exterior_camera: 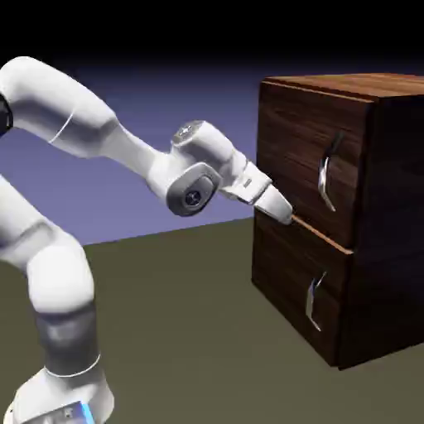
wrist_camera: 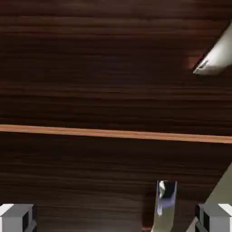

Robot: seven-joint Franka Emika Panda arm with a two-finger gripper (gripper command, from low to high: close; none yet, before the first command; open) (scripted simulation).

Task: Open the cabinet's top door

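Hand view shows, nearest the lens, the two grey fingertips (wrist_camera: 18, 217) of the tool (wrist_camera: 115, 218) at the bottom corners, spread wide apart with nothing between them, so the tool is released and empty. Just beyond them dark wood grain fills the frame: the front of the cabinet (wrist_camera: 90, 172). A thin light-brown seam (wrist_camera: 113, 132) runs across the middle, parting the top door (wrist_camera: 99, 63) above it from the lower panel (wrist_camera: 72, 181) below it. The silver end of the small handle (wrist_camera: 165, 201) on the lower panel stands between the fingertips but nearer the one on the right side of the frame, and part of the long handle (wrist_camera: 217, 56) of the top door shows at the upper right edge. In the exterior view the white arm (exterior_camera: 99, 132) rises from the lower left and reaches right across the olive bench (exterior_camera: 190, 331), its tool (exterior_camera: 281, 211) pointing slightly downward at the cabinet's near front edge, level with the seam. Whether the tips touch the wood cannot be told. The top door lies flush and shut, its bent handle farther along the front, well apart from the tool. Behind it all is the plain blue-violet backdrop (exterior_camera: 166, 91).
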